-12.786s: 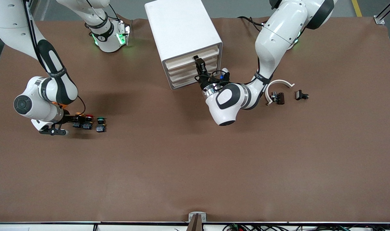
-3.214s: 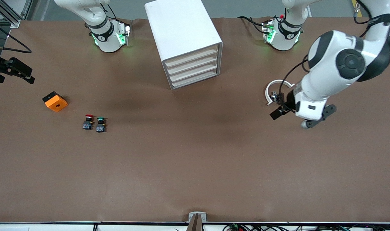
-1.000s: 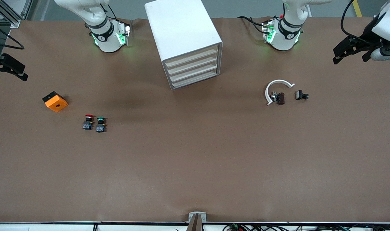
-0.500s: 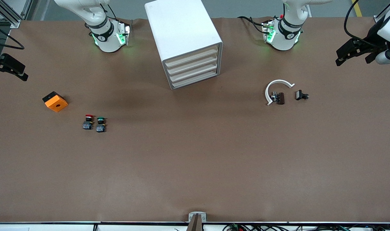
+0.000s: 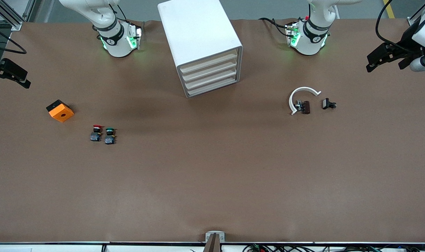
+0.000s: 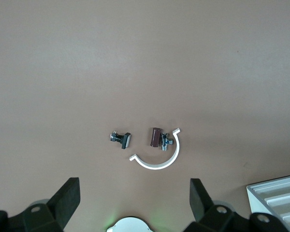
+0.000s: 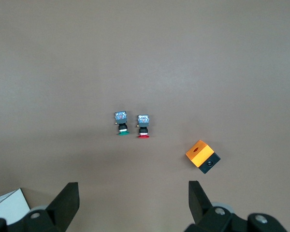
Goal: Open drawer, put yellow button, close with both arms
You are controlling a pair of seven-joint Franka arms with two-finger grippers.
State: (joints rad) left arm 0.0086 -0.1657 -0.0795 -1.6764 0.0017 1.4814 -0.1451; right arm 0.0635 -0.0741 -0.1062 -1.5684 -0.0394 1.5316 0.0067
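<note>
At opposite desk ends, the left gripper (image 5: 380, 60) and right gripper (image 5: 13, 75) hung released, jaws empty (both arms had withdrawn). Every drawer (image 5: 209, 72) sat shut, so the task looked finished.

A robotics lab or test workshop was indicated. Two arm bases (image 5: 118, 38) (image 5: 308, 35) with green status lights were bolted at the edge of a wide table (image 5: 212, 182) covered in plain brown matting. Loose cables (image 5: 271, 22) were seen beside the bases, and more wiring (image 5: 268, 247) ran along the table's edge nearest the front camera. Aluminium framing (image 5: 9, 15) stood at a corner near the bases, and grey floor with a yellow line (image 5: 389, 8) lay past them.
</note>
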